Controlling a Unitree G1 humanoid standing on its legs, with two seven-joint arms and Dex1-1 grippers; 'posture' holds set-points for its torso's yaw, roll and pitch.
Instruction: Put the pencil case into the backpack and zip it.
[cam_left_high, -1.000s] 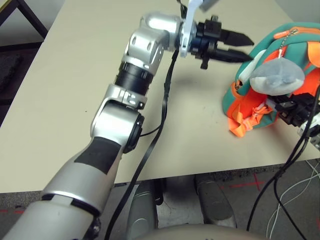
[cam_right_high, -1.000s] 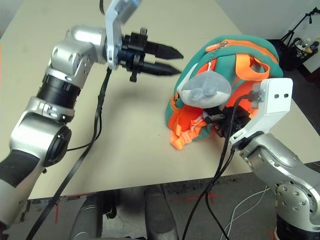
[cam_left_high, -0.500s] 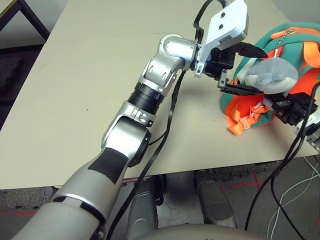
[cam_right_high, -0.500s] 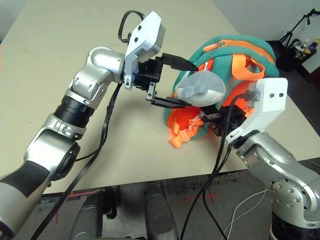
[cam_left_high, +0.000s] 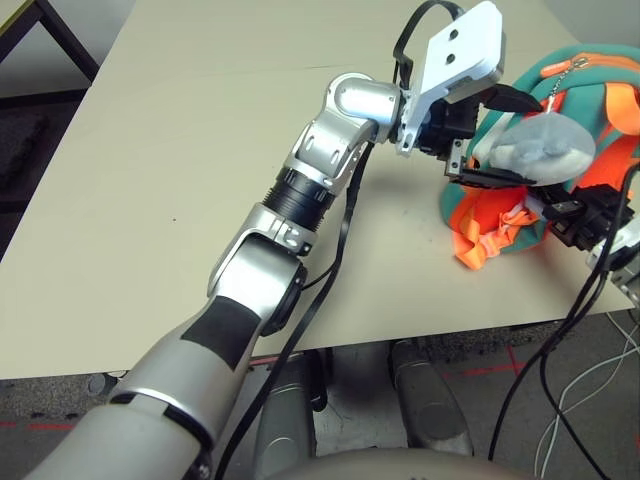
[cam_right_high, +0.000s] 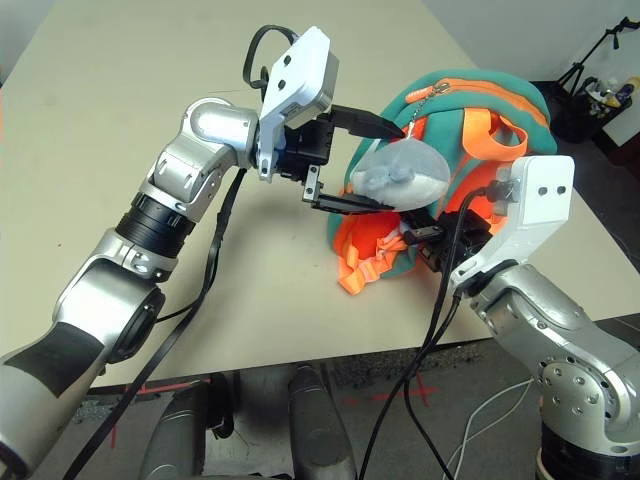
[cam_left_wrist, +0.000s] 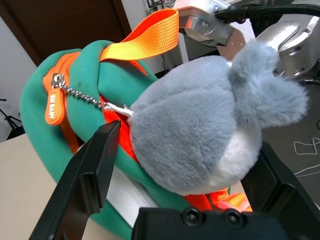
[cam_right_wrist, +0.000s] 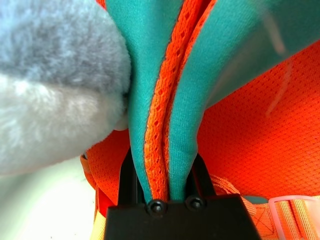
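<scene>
The teal and orange backpack (cam_right_high: 470, 100) lies at the table's right edge. Its grey-white plush shark charm (cam_right_high: 398, 172) hangs on a ball chain from an orange zipper pull (cam_left_wrist: 52, 100). My left gripper (cam_right_high: 388, 168) is open, one finger above the charm and one below it, with the charm between them (cam_left_wrist: 186, 140). In the backpack's opening behind the charm, a flat white edge (cam_left_wrist: 122, 192) looks like the pencil case, mostly hidden. At the backpack's near side, my right gripper (cam_right_wrist: 165, 175) is shut on a fold of teal fabric with orange mesh trim.
Loose orange straps (cam_right_high: 365, 265) spill from the backpack toward the table's front edge (cam_right_high: 300, 365). A black cable (cam_right_high: 205, 270) hangs from my left arm over that edge. Cables trail on the floor at the right, and a stand (cam_right_high: 600, 60) is beyond the table.
My left gripper swung right from open table to the backpack, turned, and opened wider around the plush charm. The right arm and backpack stayed put.
</scene>
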